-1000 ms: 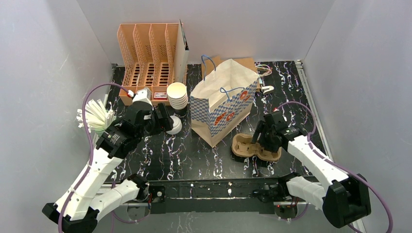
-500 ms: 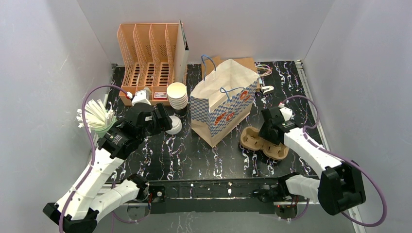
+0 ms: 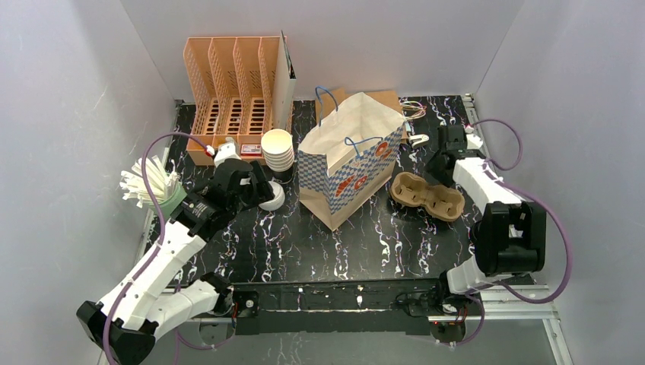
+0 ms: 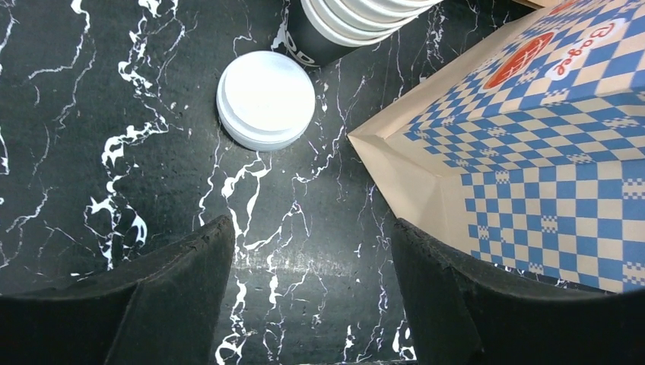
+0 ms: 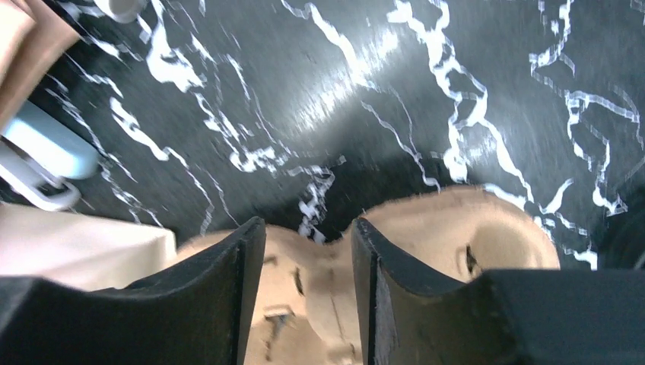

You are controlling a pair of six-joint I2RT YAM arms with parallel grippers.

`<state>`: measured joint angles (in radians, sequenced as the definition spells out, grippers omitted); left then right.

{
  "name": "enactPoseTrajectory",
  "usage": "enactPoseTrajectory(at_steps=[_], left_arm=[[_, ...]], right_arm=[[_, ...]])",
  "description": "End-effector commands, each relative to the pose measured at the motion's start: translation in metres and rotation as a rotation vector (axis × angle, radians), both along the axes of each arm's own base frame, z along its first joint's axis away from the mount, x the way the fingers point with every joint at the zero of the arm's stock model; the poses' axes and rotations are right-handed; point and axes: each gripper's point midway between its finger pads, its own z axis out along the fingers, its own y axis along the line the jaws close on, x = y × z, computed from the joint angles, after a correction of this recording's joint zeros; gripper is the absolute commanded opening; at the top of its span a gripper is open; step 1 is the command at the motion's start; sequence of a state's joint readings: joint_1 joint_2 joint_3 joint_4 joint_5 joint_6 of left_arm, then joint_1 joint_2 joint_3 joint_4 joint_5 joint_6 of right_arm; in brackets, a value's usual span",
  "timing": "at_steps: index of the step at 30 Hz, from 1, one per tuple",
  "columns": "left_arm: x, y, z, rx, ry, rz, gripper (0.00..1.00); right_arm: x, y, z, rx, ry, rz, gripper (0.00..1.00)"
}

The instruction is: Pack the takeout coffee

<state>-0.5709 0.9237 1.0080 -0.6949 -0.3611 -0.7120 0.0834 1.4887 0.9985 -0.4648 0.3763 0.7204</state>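
A brown pulp two-cup tray [image 3: 426,195] sits to the right of the paper bag; in the right wrist view the tray [image 5: 456,228] fills the lower part. My right gripper [image 3: 441,175] [image 5: 308,296] is half open at the tray's middle ridge. A round white lid [image 3: 271,196] [image 4: 266,99] lies on the table beside a stack of white paper cups [image 3: 278,150] [image 4: 357,15]; I cannot tell whether a cup sits under it. My left gripper [image 3: 257,190] [image 4: 312,289] hovers just short of the lid, open, with only table between its fingers.
The checkered paper bag [image 3: 350,163] [image 4: 532,137] stands open mid-table. An orange file rack [image 3: 236,91] is at the back left. A green cup of white straws [image 3: 156,190] is by the left wall. A small blue-and-white object [image 5: 46,152] lies behind the bag.
My right gripper moved the tray from the front right to farther back beside the bag. The left gripper shifted only slightly near the lid.
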Motion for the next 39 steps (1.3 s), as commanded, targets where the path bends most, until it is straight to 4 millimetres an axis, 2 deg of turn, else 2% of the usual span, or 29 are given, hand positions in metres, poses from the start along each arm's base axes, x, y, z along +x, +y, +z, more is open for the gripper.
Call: enactPoseTrajectory(at_steps=[1,4,6,9,13,16,18,22,24,26,30,32,39], left_arm=[[-0.001,-0.002,-0.011,-0.065,0.005,0.049,0.72],[-0.009,-0.009,-0.029,-0.101,0.043,0.021,0.71],[-0.014,-0.016,-0.040,-0.118,0.058,-0.023,0.71],[-0.016,-0.022,-0.052,-0.123,0.064,-0.070,0.71],[-0.011,-0.041,-0.057,-0.138,0.026,-0.207,0.64],[-0.007,-0.056,-0.057,-0.154,-0.023,-0.307,0.65],[-0.003,-0.061,-0.059,-0.165,-0.055,-0.322,0.66],[0.008,-0.074,-0.056,-0.216,-0.141,-0.361,0.62],[0.012,-0.088,-0.045,-0.246,-0.218,-0.440,0.59],[0.017,-0.087,-0.041,-0.233,-0.275,-0.444,0.58],[0.029,-0.078,-0.037,-0.183,-0.385,-0.412,0.59],[0.033,-0.080,-0.035,-0.184,-0.416,-0.415,0.60],[0.044,-0.099,-0.041,-0.194,-0.432,-0.485,0.77]], right_arm=[[0.051,-0.005,0.045,0.046,-0.132,0.034,0.57],[0.052,0.006,0.066,0.073,-0.143,0.113,0.70],[0.047,0.023,0.078,0.126,-0.171,0.219,0.71],[0.032,0.055,0.087,0.240,-0.234,0.389,0.69],[0.002,0.083,0.083,0.387,-0.250,0.475,0.65],[-0.014,0.101,0.081,0.503,-0.269,0.494,0.57],[-0.020,0.110,0.079,0.573,-0.283,0.496,0.49],[-0.009,0.116,0.075,0.632,-0.307,0.473,0.20],[-0.003,0.120,0.074,0.663,-0.302,0.469,0.12],[0.005,0.123,0.069,0.696,-0.299,0.456,0.03],[0.025,0.125,0.066,0.730,-0.331,0.432,0.01],[0.035,0.125,0.061,0.735,-0.332,0.417,0.01],[0.078,0.123,0.057,0.717,-0.342,0.405,0.01]])
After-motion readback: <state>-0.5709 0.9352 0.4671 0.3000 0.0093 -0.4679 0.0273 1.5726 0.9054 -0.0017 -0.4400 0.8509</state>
